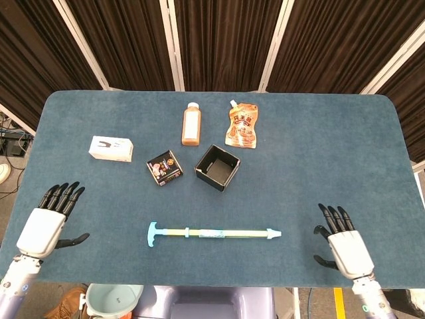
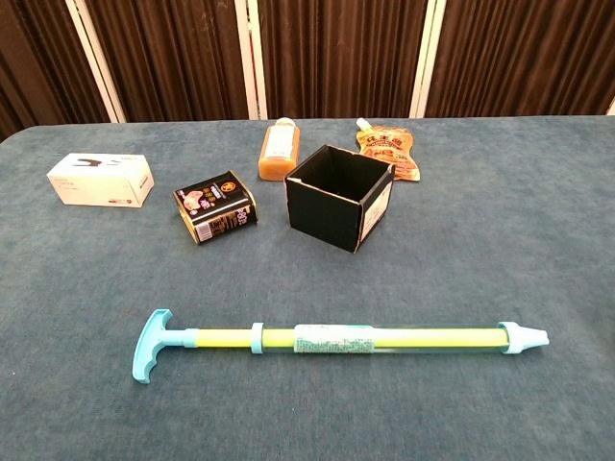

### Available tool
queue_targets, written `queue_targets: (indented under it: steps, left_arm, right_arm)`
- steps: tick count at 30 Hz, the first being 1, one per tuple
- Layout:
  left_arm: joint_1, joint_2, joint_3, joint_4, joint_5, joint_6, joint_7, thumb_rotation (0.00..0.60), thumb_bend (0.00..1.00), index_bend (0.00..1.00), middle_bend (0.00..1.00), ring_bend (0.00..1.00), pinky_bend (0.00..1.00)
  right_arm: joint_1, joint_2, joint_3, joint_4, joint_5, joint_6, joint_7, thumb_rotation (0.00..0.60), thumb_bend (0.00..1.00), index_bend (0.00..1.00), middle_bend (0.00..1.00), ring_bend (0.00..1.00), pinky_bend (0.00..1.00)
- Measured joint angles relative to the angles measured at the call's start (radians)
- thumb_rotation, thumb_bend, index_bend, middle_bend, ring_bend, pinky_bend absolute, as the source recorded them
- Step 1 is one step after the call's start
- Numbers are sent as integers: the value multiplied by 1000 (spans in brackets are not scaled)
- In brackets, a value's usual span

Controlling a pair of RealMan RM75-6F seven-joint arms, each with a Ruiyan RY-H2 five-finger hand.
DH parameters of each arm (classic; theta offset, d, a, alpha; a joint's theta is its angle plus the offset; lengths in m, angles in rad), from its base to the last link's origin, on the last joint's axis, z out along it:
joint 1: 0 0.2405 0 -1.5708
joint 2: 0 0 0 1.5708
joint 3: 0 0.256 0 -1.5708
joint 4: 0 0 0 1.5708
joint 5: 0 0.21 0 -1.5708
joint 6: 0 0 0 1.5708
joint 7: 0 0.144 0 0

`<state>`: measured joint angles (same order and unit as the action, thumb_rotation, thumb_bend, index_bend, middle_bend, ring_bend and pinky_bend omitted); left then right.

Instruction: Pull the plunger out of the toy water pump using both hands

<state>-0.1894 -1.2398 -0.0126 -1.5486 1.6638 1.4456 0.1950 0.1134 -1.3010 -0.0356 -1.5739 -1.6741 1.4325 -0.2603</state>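
Two grips are what this step calls for, and neither is made yet. The toy water pump [image 1: 214, 233] lies flat near the front edge of the surface [image 1: 312, 153], its length running along that edge. Its T-shaped plunger handle [image 1: 153, 234] points toward the left side and its pale nozzle tip [image 1: 273, 233] toward the right; the plunger looks only partly drawn, with a stretch of yellow-green rod bare between the handle and a collar on the barrel.

The left hand [image 1: 48, 226] hovers at the front-left corner with fingers spread and nothing in it, well apart from the handle. The right hand [image 1: 345, 244] sits at the front-right corner, likewise spread and empty, well apart from the nozzle. Neither shows in the chest view.

To do it well, I judge the left hand should wrap the T-handle with fingers hooked behind the crossbar, while the right clamps the clear barrel near the nozzle end, not over the label [image 2: 333, 340], where it may slip. Pulling should run straight along the pump's axis, since any sideways load could bind the rod.

Further back stand a black open box [image 1: 217, 167], a small dark tin [image 1: 164, 167], a white carton [image 1: 111, 148], a bottle [image 1: 191, 123] and an orange pouch [image 1: 242, 125], all clear of the pulling line.
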Motion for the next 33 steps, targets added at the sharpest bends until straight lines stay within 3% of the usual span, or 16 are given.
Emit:
queue_targets:
  steps: [8, 17, 33]
  left_arm:
    - [-51, -19, -37, -15, -58, -84, 24, 600, 93, 0, 22, 29, 88]
    - [-122, -61, -88, 22, -112, -156, -6, 600, 92, 0, 17, 30, 88]
    - [-138, -62, -84, 50, -142, -170, -6, 600, 92, 0, 16, 29, 88]
  right_arm:
    - [17, -113, 34, 42, -2, 5, -70, 600, 212, 500, 0, 0, 0]
    - [48, -242, 67, 58, 72, -66, -186, 600, 214, 479, 0, 0, 0]
    - [87, -418, 68, 89, 116, -129, -340, 600, 226, 472, 0, 0, 0]
